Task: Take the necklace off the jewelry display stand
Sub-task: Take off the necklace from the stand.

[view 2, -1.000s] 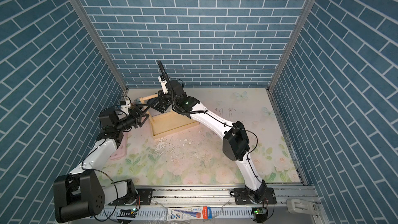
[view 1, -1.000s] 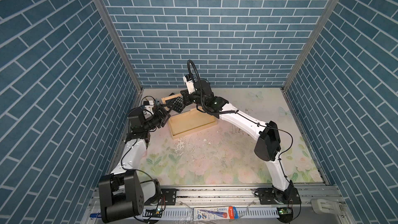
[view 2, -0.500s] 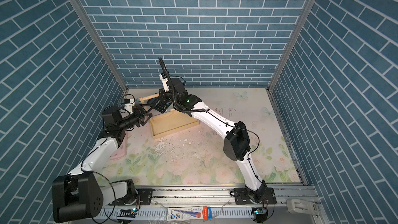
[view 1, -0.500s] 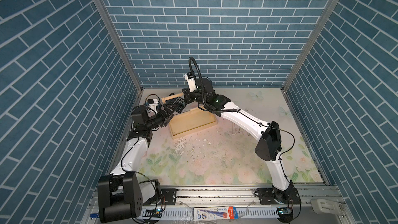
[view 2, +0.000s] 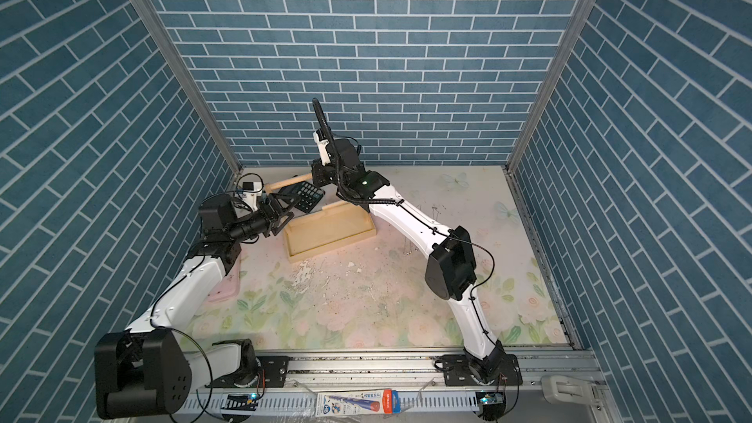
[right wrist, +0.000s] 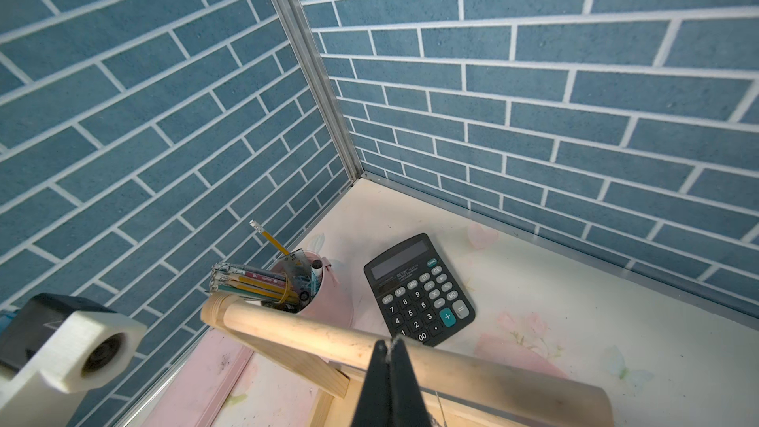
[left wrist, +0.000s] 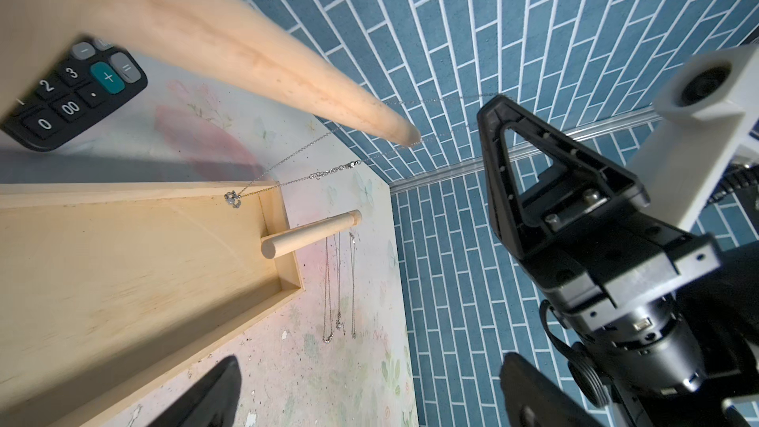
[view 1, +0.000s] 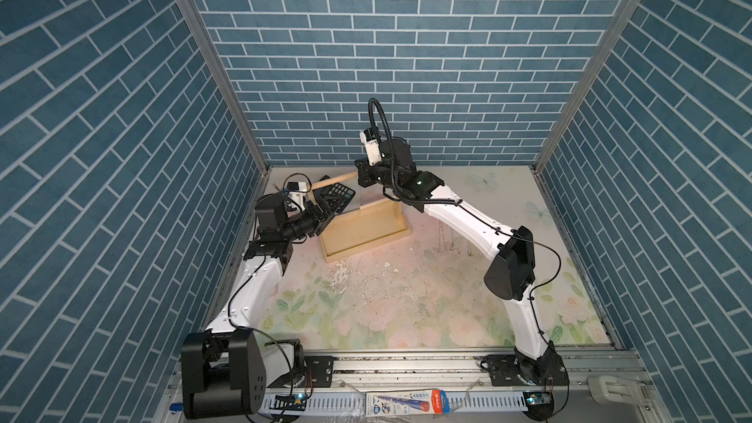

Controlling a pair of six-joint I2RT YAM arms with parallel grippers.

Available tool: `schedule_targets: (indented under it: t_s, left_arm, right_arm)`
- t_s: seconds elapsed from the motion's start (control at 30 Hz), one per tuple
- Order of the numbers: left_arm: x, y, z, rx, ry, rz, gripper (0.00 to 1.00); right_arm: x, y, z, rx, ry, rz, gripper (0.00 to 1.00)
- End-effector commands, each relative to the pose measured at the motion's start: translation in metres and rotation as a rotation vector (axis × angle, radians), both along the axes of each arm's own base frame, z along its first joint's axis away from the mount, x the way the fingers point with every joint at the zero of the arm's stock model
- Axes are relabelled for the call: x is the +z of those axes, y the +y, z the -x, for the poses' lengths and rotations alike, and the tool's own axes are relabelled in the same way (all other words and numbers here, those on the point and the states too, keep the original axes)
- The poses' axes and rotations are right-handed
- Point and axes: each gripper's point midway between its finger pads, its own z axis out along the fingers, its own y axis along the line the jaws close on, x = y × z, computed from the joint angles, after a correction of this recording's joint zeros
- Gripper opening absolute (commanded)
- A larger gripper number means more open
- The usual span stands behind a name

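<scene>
The pale wood jewelry display stand (view 1: 366, 229) (view 2: 329, 229) stands at the back left of the mat. Its upper bar (right wrist: 308, 332) (left wrist: 246, 51) runs out to a free tip. A thin silver necklace with a small pendant (left wrist: 232, 198) is drawn taut past that tip. My right gripper (view 1: 362, 177) (view 2: 315, 174) (right wrist: 388, 347) is shut on its chain, just above the bar's free end. Left of the stand, beside the tray base, my left gripper (view 1: 325, 207) (view 2: 285, 205) (left wrist: 369, 396) is open and holds nothing.
A black calculator (view 1: 339, 193) (right wrist: 419, 293) lies behind the stand. In the back left corner stands a pink pencil cup (right wrist: 324, 306). Several loose chains (view 1: 449, 244) (left wrist: 339, 306) lie on the floral mat to the right of the stand. A pink tray (view 2: 226, 290) sits under my left arm.
My right gripper has slid along the upper bar toward its free end, drawing the chain with it. My left gripper has moved up and closer to the stand, still open.
</scene>
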Motion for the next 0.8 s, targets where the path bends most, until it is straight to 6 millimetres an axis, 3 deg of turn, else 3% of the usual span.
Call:
schedule_targets:
  t_s: [0.0, 0.77]
  left_arm:
    - [0.011, -0.006, -0.002, -0.017, -0.034, -0.028, 0.99]
    - [0.018, -0.049, -0.015, -0.091, -0.042, -0.077, 0.99]
  right_arm:
    - [0.046, -0.013, 0.003, 0.003, -0.066, -0.045, 0.0]
    - [0.055, -0.064, -0.021, -0.065, -0.066, -0.031, 0.0]
